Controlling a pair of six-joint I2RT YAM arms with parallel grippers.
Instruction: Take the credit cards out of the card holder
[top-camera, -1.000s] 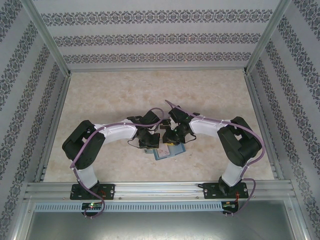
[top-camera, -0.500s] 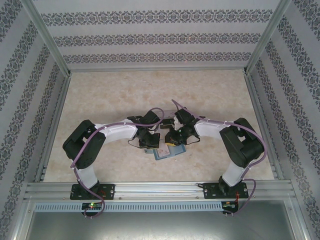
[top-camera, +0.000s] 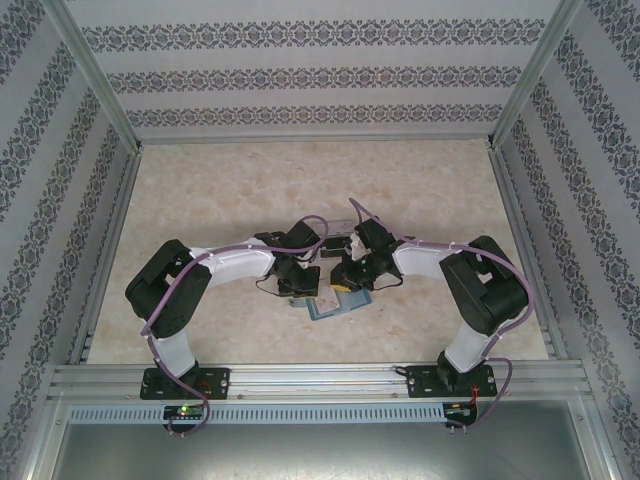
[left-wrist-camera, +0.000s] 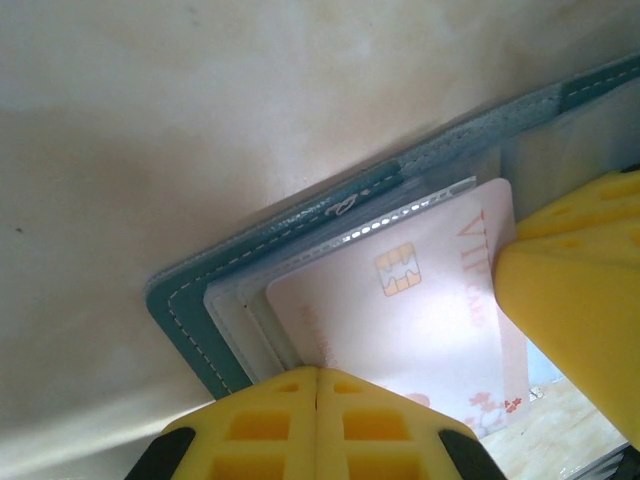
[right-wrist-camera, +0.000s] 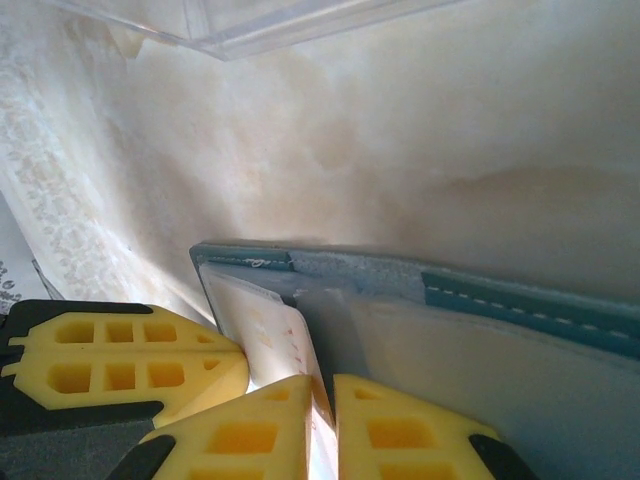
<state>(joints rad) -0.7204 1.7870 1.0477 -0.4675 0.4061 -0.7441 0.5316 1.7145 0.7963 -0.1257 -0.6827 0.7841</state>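
- So, card holder (left-wrist-camera: 185, 315) lies open on the table (top-camera: 230, 190), between the two arms.
- left gripper (left-wrist-camera: 318, 420): fingers pressed together, tips at the holder's edge.
- right gripper (right-wrist-camera: 322, 420): closing on the edge of a pale credit card (left-wrist-camera: 420, 320), which lies over the inner pockets.

it was a robot test cell in a lab: two arms (top-camera: 235, 265) bolted to an aluminium rail (top-camera: 320, 377), a marble-look table (top-camera: 250, 180) boxed in by patterned wallpaper panels (top-camera: 310, 75).

The cream marbled table (top-camera: 250, 190) bears the open teal card holder (top-camera: 332, 310).
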